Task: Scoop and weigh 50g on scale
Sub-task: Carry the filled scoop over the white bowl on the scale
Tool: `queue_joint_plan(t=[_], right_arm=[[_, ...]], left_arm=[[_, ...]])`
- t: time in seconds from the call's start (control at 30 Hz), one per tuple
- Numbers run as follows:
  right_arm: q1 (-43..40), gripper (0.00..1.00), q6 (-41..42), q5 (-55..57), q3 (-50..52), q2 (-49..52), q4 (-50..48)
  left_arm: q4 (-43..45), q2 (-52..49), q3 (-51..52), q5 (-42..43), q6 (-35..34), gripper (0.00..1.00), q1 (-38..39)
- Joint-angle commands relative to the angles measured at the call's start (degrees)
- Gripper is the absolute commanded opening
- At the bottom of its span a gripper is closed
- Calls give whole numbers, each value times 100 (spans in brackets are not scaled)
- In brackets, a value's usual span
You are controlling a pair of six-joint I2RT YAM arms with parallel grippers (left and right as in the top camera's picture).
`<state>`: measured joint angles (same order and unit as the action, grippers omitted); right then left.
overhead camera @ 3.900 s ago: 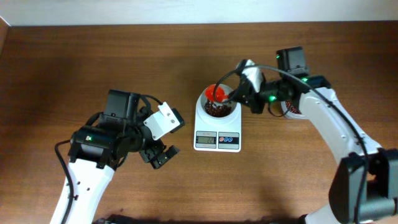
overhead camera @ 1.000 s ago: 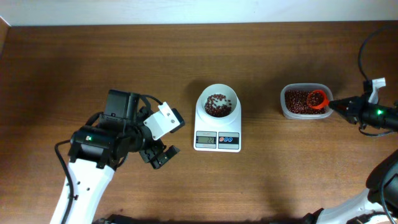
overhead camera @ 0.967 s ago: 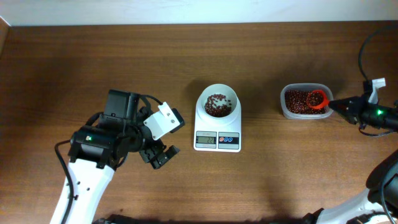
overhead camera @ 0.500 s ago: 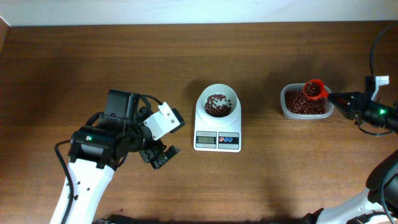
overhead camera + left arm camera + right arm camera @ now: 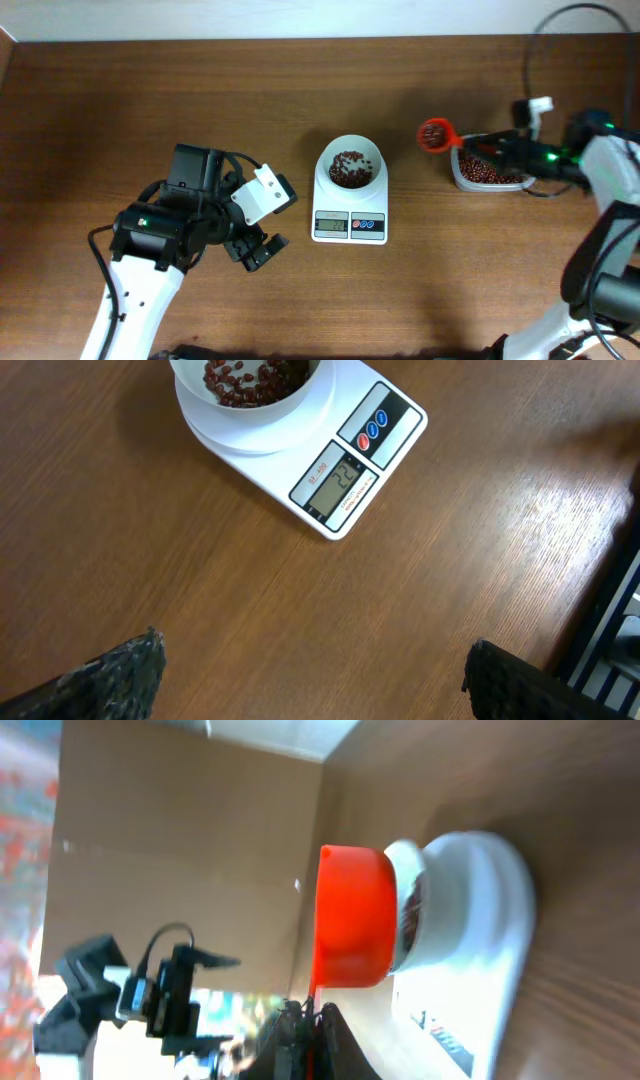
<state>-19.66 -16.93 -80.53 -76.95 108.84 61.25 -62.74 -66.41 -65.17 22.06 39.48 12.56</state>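
Smack in the middle of the overhead frame the scale [image 5: 349, 212] is found sitting flat on the wooden table [image 5: 150, 90]. Its white bowl [image 5: 372, 150] is on top, and a layer of red beans [image 5: 349, 169] is already dumped into it, so at least some scooping can be counted as done. Its display [image 5: 338, 478] can be read from the left wrist view as what looks like 22, though the digits are a bit small to be sworn by. So a bit under half of the target seems to be banked and more beans are needed, probably a couple of scoops' worth, lol. Orientation-wise, the scale's long axis is laid top to bottom in the overhead frame. The bowl end is toward the upper edge, and the display and the blue and red buttons [image 5: 368, 226] are toward the lower edge, pretty much square to the picture. Just right of the bowl and a little above it, an orange-red scoop [image 5: 434, 134] is held off the table between the bowl and the clear tub [image 5: 455, 172] of beans at centre right. It's loaded with beans and not yet over the bowl. Its handle is clamped in the right gripper [image 5: 488, 147], jaws clenched tight on it, which is backed up by the right wrist view. Just left of the scale, close to it, the left gripper [image 5: 258, 250] is parked with its jaws spread wide and nothing between them.
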Motion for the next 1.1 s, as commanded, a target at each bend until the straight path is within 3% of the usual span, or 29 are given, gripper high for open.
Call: queue_joint_plan(t=[0.0, 0.23, 0.37, 0.5, 0.67, 0.73, 0.83, 0.87, 0.97, 1.0, 1.03, 1.07], right_arm=[[654, 4, -57, -249, 22, 50, -96], [1641, 4, 614, -214, 22, 50, -1145], [1937, 4, 686, 837, 22, 50, -1786], [2068, 4, -236, 1360, 22, 50, -2184], [2079, 4, -498, 1261, 22, 50, -2415], [2079, 4, -343, 1615, 17, 50, -2426], [2094, 4, -662, 1270, 17, 50, -2374], [2087, 4, -372, 1611, 15, 50, -2417], [2131, 4, -671, 1110, 15, 50, -2345], [2149, 4, -308, 1530, 15, 50, -2544], [2149, 4, -81, 1495, 15, 50, -2566], [2159, 4, -385, 988, 15, 50, -2553]], left_arm=[[11, 76, -46, 0, 70, 99, -24], [13, 76, -46, 0, 70, 99, -24], [11, 76, -46, 0, 70, 99, -24], [11, 76, -46, 0, 70, 99, -24], [13, 76, -46, 0, 70, 99, -24], [11, 76, -46, 0, 70, 99, -24], [13, 76, -46, 0, 70, 99, -24], [11, 76, -46, 0, 70, 99, -24], [13, 76, -46, 0, 70, 99, -24], [13, 76, -46, 0, 70, 99, -24], [13, 76, -46, 0, 70, 99, -24], [13, 76, -46, 0, 70, 99, -24]])
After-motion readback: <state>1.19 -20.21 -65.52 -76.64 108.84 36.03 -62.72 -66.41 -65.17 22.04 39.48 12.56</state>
